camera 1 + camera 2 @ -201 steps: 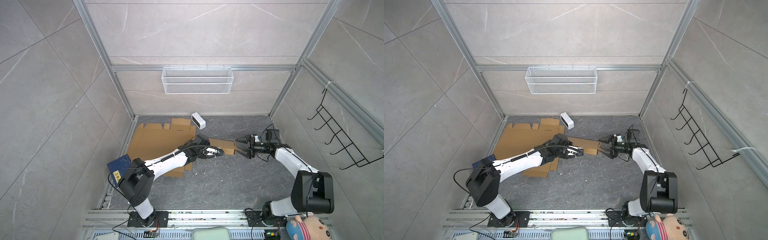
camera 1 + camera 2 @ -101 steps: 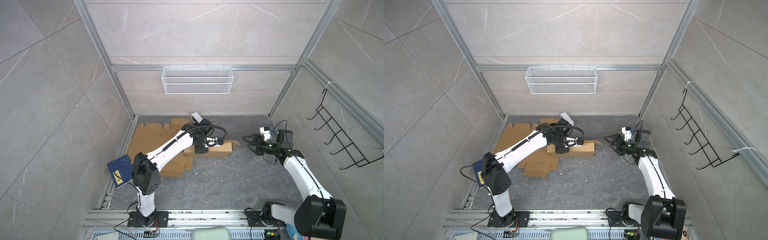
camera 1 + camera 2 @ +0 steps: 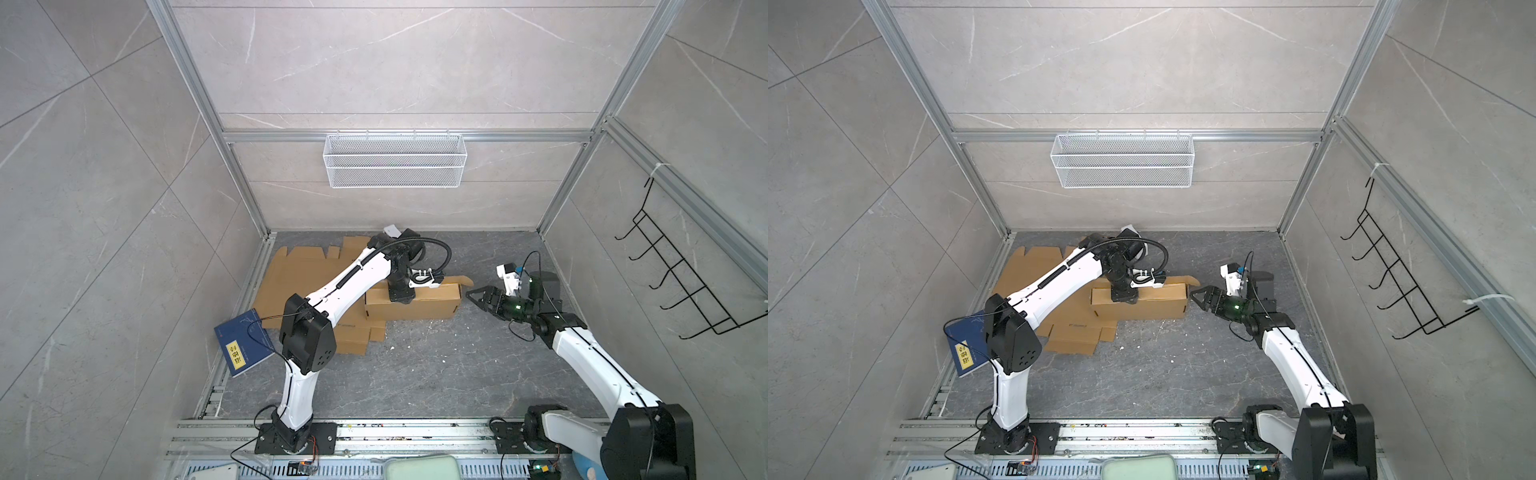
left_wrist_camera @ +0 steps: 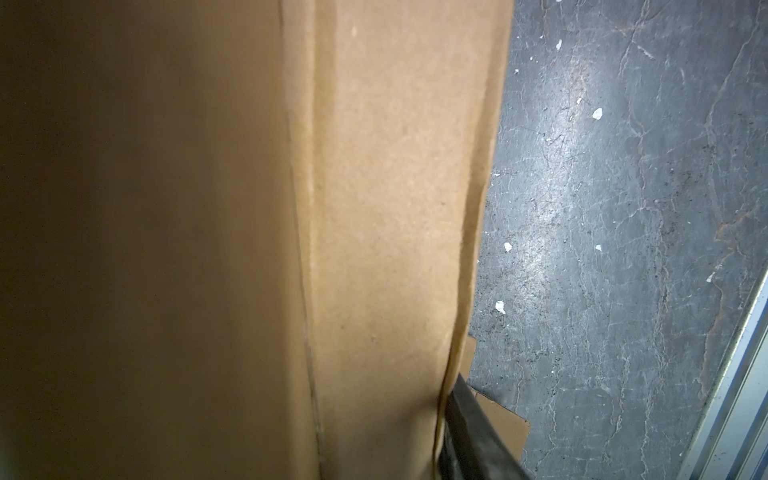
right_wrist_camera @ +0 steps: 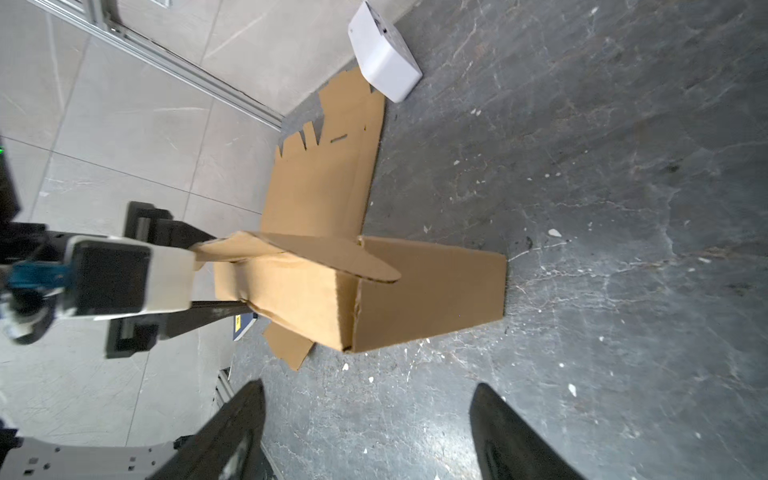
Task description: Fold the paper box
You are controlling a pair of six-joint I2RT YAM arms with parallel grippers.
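Observation:
The paper box (image 3: 415, 305) (image 3: 1142, 306) is a brown cardboard box, partly folded, lying on the dark floor with a loose flap (image 5: 332, 253) sticking up at its right end. My left gripper (image 3: 401, 296) (image 3: 1123, 297) comes down from above onto the box's top rim, shut on a wall. In the left wrist view one black finger (image 4: 465, 424) presses the outside of that cardboard wall (image 4: 395, 208); the other finger is hidden. My right gripper (image 3: 476, 296) (image 3: 1198, 296) (image 5: 368, 384) stands open just right of the box's end (image 5: 428, 291), not touching it.
Flat cardboard sheets (image 3: 307, 274) (image 3: 1034, 270) lie under and left of the box. A blue book (image 3: 243, 347) (image 3: 967, 347) leans at the left rail. A small white box (image 3: 392, 230) (image 5: 382, 54) sits by the back wall. A wire basket (image 3: 395, 160) and a hook rack (image 3: 673, 286) hang on the walls.
The left arm arched over the box, its gripper turning almost in place. The right gripper left the box's end, drew back right, then came close to it again, still open.

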